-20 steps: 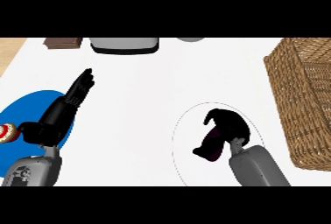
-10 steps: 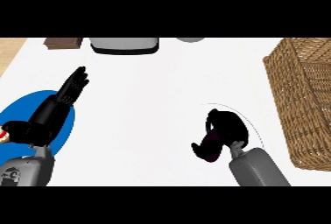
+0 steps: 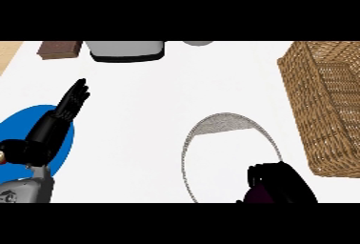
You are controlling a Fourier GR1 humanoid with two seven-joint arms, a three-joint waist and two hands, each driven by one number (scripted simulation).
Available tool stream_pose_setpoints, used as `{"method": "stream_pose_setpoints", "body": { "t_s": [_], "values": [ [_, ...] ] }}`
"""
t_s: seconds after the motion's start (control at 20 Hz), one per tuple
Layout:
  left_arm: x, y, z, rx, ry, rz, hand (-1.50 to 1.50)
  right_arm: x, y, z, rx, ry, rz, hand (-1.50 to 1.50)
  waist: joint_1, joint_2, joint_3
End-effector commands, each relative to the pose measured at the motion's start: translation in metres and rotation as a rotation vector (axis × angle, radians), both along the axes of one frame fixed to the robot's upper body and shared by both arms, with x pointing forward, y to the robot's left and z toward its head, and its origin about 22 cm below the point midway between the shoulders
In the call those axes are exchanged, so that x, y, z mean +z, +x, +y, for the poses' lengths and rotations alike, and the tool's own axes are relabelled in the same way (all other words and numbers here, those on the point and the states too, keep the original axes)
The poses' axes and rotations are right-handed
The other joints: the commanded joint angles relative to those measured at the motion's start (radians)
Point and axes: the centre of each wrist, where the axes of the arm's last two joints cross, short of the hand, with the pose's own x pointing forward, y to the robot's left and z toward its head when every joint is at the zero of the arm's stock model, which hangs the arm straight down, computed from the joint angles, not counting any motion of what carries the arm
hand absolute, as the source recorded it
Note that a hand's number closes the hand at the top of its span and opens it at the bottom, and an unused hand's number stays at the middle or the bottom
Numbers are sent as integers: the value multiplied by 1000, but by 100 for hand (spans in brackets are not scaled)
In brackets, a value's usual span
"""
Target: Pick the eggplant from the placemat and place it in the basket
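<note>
The white oval placemat (image 3: 224, 125) with a grey rim lies on the counter right of centre. My right hand (image 3: 285, 181) shows at the lower edge, over the mat's near right part, with its fingers curled round the dark purple eggplant (image 3: 257, 193), which is mostly hidden. The woven wicker basket (image 3: 325, 102) stands at the right edge, beyond and to the right of that hand. My left hand (image 3: 67, 107) rests open at the left, fingers pointing up.
A blue plate (image 3: 62, 143) lies under my left forearm, with a red and white object (image 3: 4, 157) at its left edge. Along the back stand a grey appliance (image 3: 126, 50), a brown block (image 3: 59, 48) and a grey round item (image 3: 198, 43).
My right hand, curled round the eggplant, has pulled back toward the lower edge and a little right, uncovering the mat's middle. The left hand has drifted slightly left.
</note>
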Motion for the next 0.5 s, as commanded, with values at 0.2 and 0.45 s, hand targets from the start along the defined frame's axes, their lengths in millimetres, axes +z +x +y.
{"method": "stream_pose_setpoints", "body": {
  "t_s": [0.2,0.45],
  "values": [
    [8,-7,7,-9,-9,-2,0,35,-73,-40,-13,362,-44,150,9,6,2],
    [1,-2,1,22,-8,1,0,84,-98,-34,18,687,-206,150,-24,3,2]
  ]
}}
